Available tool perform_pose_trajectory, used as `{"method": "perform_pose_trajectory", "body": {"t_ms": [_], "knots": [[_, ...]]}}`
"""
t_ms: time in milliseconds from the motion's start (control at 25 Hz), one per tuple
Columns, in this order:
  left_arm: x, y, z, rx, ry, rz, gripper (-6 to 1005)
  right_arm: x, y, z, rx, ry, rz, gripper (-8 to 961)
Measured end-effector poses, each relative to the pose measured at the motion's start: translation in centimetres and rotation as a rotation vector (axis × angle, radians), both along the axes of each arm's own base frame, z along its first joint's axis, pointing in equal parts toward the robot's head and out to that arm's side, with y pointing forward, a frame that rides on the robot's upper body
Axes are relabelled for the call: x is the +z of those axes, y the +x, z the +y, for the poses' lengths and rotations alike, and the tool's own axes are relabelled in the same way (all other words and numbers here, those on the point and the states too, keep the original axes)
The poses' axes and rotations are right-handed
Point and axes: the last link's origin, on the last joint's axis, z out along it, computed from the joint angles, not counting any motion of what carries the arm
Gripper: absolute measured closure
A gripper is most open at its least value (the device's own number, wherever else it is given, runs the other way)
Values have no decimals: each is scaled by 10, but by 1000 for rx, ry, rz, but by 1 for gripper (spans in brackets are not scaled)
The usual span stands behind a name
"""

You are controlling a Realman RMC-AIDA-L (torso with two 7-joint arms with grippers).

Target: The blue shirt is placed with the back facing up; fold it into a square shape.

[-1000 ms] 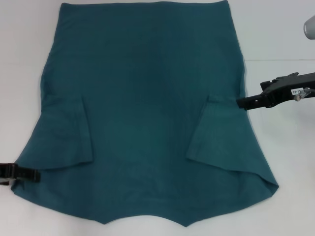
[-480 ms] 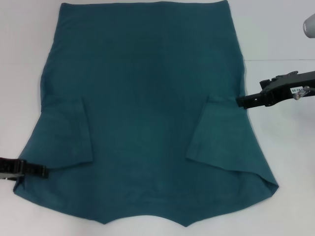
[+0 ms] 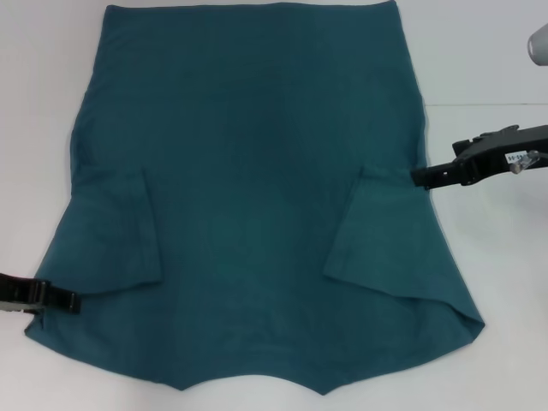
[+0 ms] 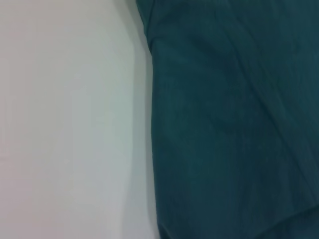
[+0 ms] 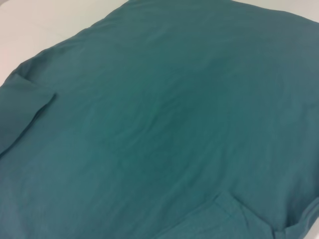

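Head view had the blue shirt (image 3: 257, 188) spread flat on the white table (image 3: 488, 68), plain side up, both sleeves folded in over the body, the shoulder end nearest the robot. The left gripper (image 3: 60, 300) came in low at the shirt's left edge, near the bottom corner, its tip touching the fabric just below the folded left sleeve (image 3: 116, 231). Whether it was clenched or released could not be told. The right gripper (image 3: 421, 177) sat at the right edge, tip above the cloth beside the top of the folded right sleeve (image 3: 381, 231); its grip could not be told either. Left wrist view showed the shirt's edge on the table, and right wrist view showed broad teal cloth with both sleeve folds.
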Motion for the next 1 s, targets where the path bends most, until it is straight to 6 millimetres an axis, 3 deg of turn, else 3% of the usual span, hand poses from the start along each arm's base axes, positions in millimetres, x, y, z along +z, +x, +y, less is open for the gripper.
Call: {"method": "perform_pose_trajectory", "body": {"t_ms": [560, 720, 1000], "knots": [[-7, 5, 3, -28, -19, 11, 613, 1, -2, -1, -13, 1, 11, 40], [-8, 8, 4, -40, -26, 10, 779, 2, -2, -2, -27, 1, 15, 41], [-7, 15, 7, -63, -33, 19, 987, 8, 11, -18, -186, -76, -89, 41]]}}
